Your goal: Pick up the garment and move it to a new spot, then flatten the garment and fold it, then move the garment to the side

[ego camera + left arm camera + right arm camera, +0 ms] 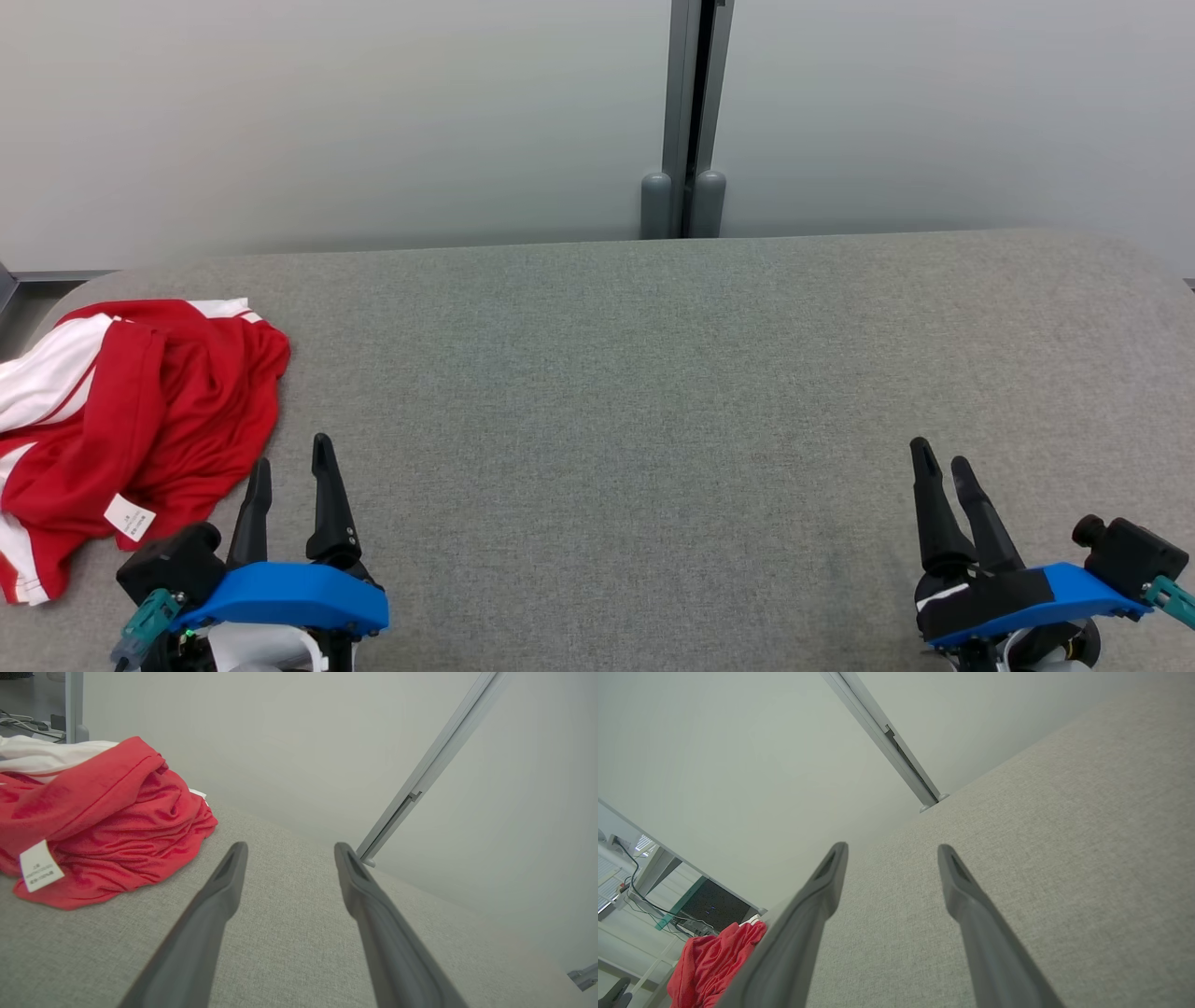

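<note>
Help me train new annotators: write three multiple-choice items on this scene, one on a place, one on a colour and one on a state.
1. Where does the crumpled red and white fabric garment lie on the grey fabric-covered table?
A) at the left end
B) in the centre
C) at the right end

2. What colour is the small rectangular label on the garment?
A) black
B) white
C) yellow

3. What state is the left gripper in?
A) shut on the garment
B) open, holding nothing
C) shut and empty

Answers:
1 A: the head view shows it bunched at the table's left end.
2 B: the label stands out white against the red cloth.
3 B: its fingers are apart with bare table between them.
</note>
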